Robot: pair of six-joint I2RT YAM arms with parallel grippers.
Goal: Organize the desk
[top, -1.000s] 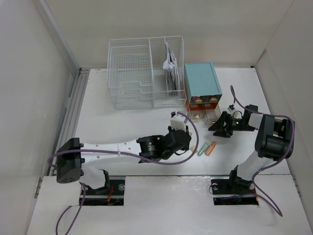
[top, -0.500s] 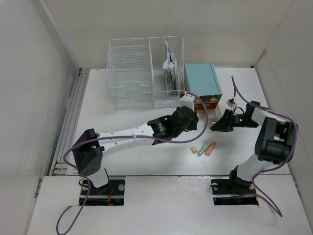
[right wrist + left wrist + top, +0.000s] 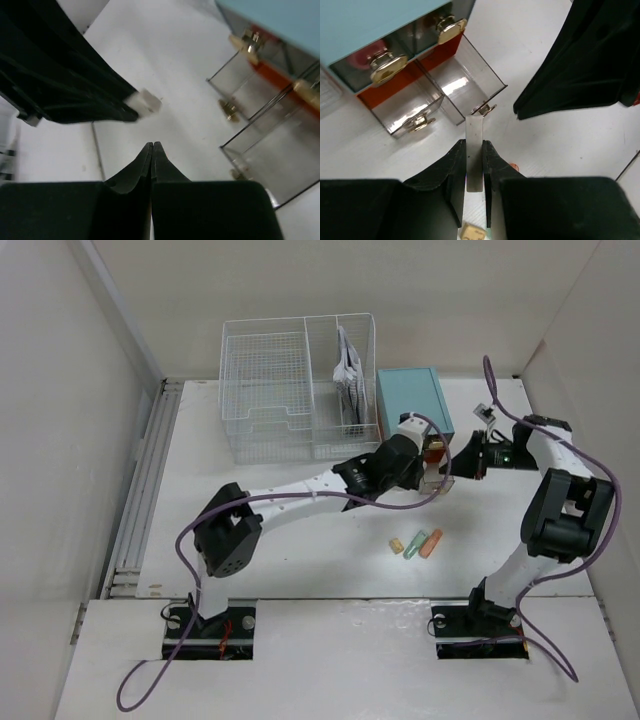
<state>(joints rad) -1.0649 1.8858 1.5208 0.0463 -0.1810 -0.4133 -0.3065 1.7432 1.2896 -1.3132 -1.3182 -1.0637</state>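
Left gripper (image 3: 474, 146) pinches a thin pale strip (image 3: 474, 129), jaws nearly closed on it. Right gripper (image 3: 151, 148) is fully closed, empty, hovering by the drawers. I'd centre the strip over the open clear drawer (image 3: 470, 82) at the fingers' 12 o'clock, clear the brass knob (image 3: 484, 107), go low, then release. Desk (image 3: 300, 565): broad matte white top, mid overhead view. Teal drawer box (image 3: 412, 400) at its 1 o'clock, coloured pieces (image 3: 418, 543) at 5.

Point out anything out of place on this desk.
Two clear plastic drawers of the small teal drawer box stand pulled out. Three small pastel pieces, yellow, green and orange, lie loose on the white desk in front.
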